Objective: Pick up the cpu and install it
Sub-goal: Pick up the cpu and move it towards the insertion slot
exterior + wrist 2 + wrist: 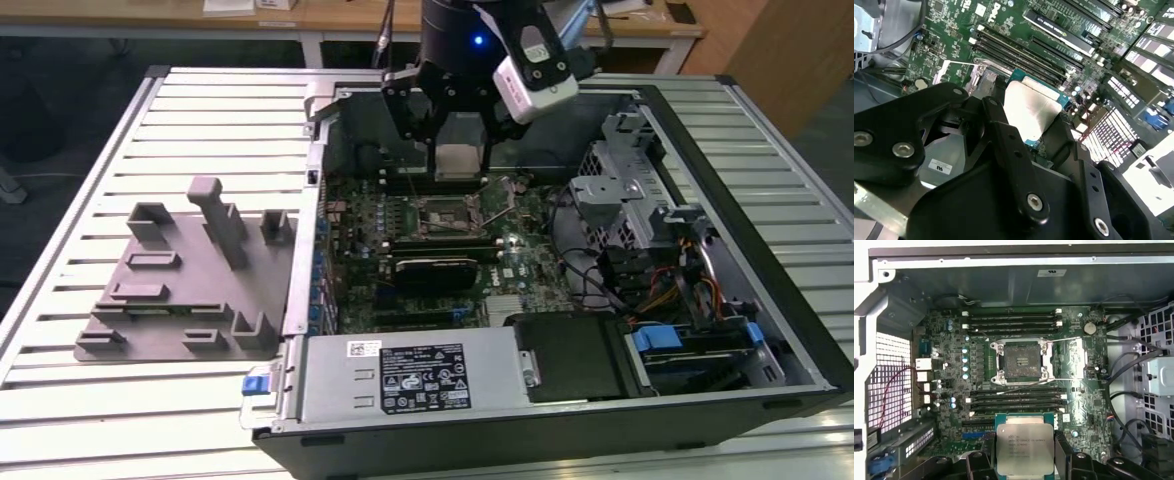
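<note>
**CPU lifted, socket not yet filled**

The gripper (pixel 1025 456) is clenched on the cpu (pixel 1025 447), with a black finger on each of two opposite edges. In both wrist views the silver top plate faces the camera and the green rim shows around it. In the exterior view the chip (pixel 458 160) hangs in the air over the far part of the open computer case (pixel 787 330), touching nothing below.

The CPU socket (pixel 1021 359) lies bare. Its load plate (pixel 1074 357) is swung open to one side, and memory slots (pixel 1014 322) flank it on the motherboard (pixel 1084 405). In the exterior view the socket (pixel 445 212) sits at about six o'clock from the chip, near but apart.

I judge the pick-up done. The seating is left: the chip is not over the socket, nor in it, and the plate is not closed.

In the exterior view the case rests on a pale slatted table (pixel 214 130). A grey fixture plate (pixel 187 290) with upright blocks lies at nine o'clock from the case, just beside its wall. The power supply (pixel 407 375) fills the case's six o'clock end, and a drive cage (pixel 621 185) stands at two o'clock. Beyond the table, at twelve o'clock, stands a wooden desk (pixel 334 20) over a dark floor.
</note>
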Motion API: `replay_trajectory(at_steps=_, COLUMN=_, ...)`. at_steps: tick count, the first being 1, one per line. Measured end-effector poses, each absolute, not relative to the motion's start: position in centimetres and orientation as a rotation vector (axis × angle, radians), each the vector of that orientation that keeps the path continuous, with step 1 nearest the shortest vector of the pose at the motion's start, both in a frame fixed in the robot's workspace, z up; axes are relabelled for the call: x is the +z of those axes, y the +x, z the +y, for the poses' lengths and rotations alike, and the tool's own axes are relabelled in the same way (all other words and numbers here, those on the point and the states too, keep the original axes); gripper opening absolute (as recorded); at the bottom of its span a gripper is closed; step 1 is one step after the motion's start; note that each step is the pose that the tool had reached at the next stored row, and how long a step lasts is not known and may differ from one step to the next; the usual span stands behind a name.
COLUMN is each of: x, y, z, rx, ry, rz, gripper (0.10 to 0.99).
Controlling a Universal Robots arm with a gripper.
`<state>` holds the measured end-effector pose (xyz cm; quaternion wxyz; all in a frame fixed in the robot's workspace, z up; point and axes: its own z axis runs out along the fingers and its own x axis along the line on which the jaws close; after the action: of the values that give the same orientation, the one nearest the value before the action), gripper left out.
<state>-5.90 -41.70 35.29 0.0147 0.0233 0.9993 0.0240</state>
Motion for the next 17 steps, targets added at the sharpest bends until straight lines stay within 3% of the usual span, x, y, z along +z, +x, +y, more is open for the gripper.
replay_trajectory(at_steps=17, x=32.2, y=-5.7, z=-40.6, rx=0.075, ry=0.074, rz=3.133, gripper=0.545)
